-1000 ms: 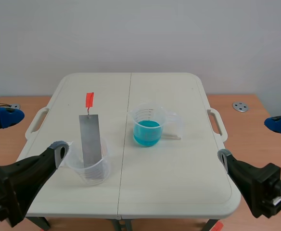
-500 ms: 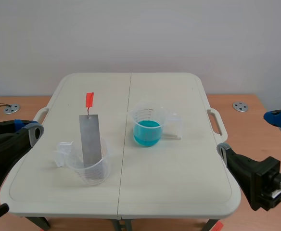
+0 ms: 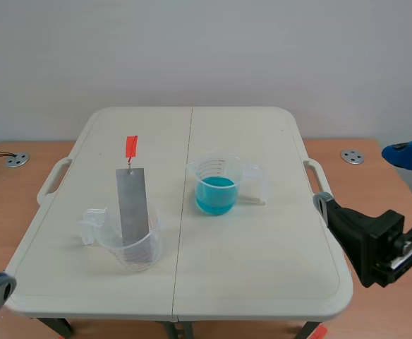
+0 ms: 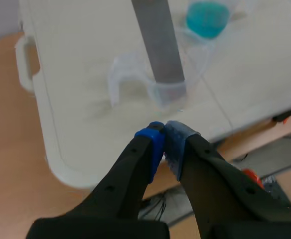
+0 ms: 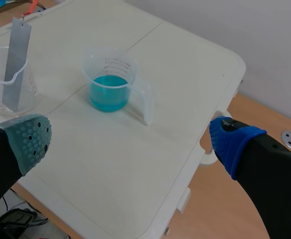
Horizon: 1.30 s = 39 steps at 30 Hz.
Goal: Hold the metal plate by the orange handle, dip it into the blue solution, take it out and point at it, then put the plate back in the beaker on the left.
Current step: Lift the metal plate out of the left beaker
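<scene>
The left end effector (image 4: 164,137), pinched closed on nothing, is pulling away from the left beaker (image 3: 130,247), where the metal plate (image 3: 132,205) stands untouched; the right end effector (image 5: 133,140) gapes wide, so grasping the orange handle (image 3: 131,147) remains undone.

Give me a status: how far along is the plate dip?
Done: nothing visible. The metal plate stands in the left beaker, its orange handle up and ungripped; the blue solution sits apart to its right. In hand: nothing. The left gripper is shut on nothing off the table's near left corner, and the right gripper is open by its right edge. Left: grasp, dip, lift and point, return.
</scene>
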Available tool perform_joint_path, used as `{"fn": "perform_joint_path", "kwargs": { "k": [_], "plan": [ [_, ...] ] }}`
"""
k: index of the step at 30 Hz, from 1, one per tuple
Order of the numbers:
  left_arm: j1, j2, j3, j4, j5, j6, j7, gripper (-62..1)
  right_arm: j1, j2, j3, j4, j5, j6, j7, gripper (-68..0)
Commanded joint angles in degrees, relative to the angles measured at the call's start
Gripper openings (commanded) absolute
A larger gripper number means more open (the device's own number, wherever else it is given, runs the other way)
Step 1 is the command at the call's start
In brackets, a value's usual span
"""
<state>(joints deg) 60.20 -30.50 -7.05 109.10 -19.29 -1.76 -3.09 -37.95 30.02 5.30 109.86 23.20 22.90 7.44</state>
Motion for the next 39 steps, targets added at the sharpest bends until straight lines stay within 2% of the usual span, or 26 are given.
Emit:
{"fn": "perform_joint_path", "kwargs": {
  "k": [1,6,11,22,28,32,39],
  "plan": [
    [1.3,0.0,-0.2,0.3,0.5,0.1,1.1,-57.9,1.7,0.4,-1.4,-0.3,0.4,-0.2,0.8,-1.2],
    [4.7,0.0,-0.2,-1.0,0.9,0.1,6.3,-57.9,5.8,0.4,-5.2,-2.2,0.4,-0.2,0.8,-1.2],
    [4.9,0.0,0.0,-5.6,0.9,0.1,8.9,-57.9,10.7,0.4,-9.4,-4.7,0.8,-0.2,0.8,-1.2],
    [4.9,0.0,0.0,-14.6,0.9,-1.0,10.7,-57.9,20.6,-0.7,-17.4,-8.3,8.8,-0.2,0.5,-1.2],
    [4.9,0.0,0.1,-17.4,0.9,-1.0,10.7,-57.9,26.2,-2.7,-20.2,-10.6,12.7,-0.2,-2.0,-1.2],
    [4.9,0.0,0.1,-18.0,0.9,-1.0,10.7,-58.0,30.6,-4.4,-22.9,-13.2,14.6,-0.2,-6.1,-1.2],
    [4.9,0.0,0.4,-18.0,0.4,-1.4,10.7,-58.0,38.2,-7.8,-28.0,-18.5,15.0,-0.2,-9.4,-1.2]
  ]
}}
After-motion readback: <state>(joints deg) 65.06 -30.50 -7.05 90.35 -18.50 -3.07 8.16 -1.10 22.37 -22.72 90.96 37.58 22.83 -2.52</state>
